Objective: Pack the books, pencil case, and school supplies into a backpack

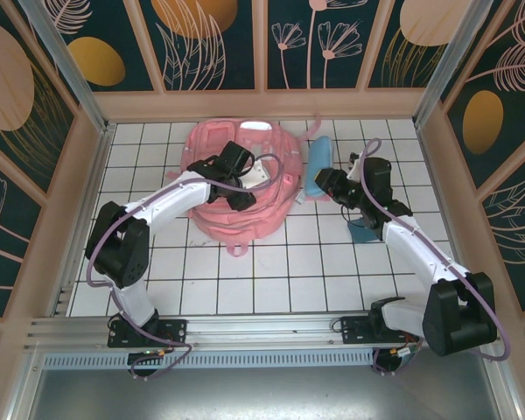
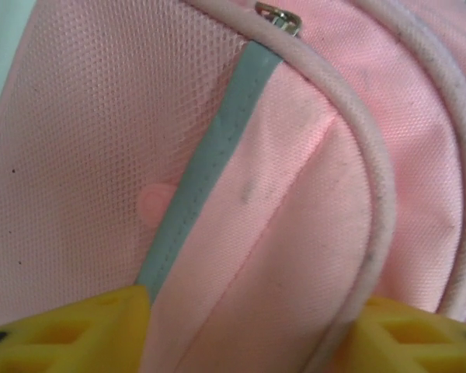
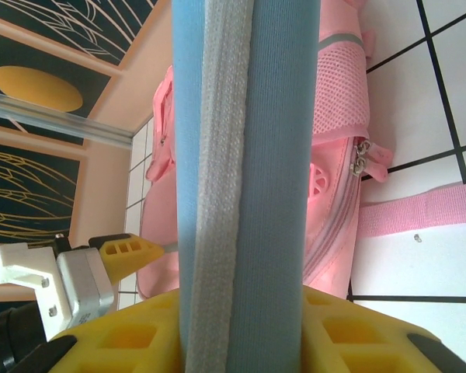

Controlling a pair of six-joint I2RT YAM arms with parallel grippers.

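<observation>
Gripping 1 blue pencil case [image 3: 241,116]: right pincer [image 3: 245,315]; 1 pink backpack [image 1: 264,217] beside.

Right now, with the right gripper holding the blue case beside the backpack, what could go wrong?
The blue pencil case is pinched near one end by the right gripper and could pivot or slip. The left gripper sits on the backpack fabric; with no opening visible, the case may jam against it.
</observation>
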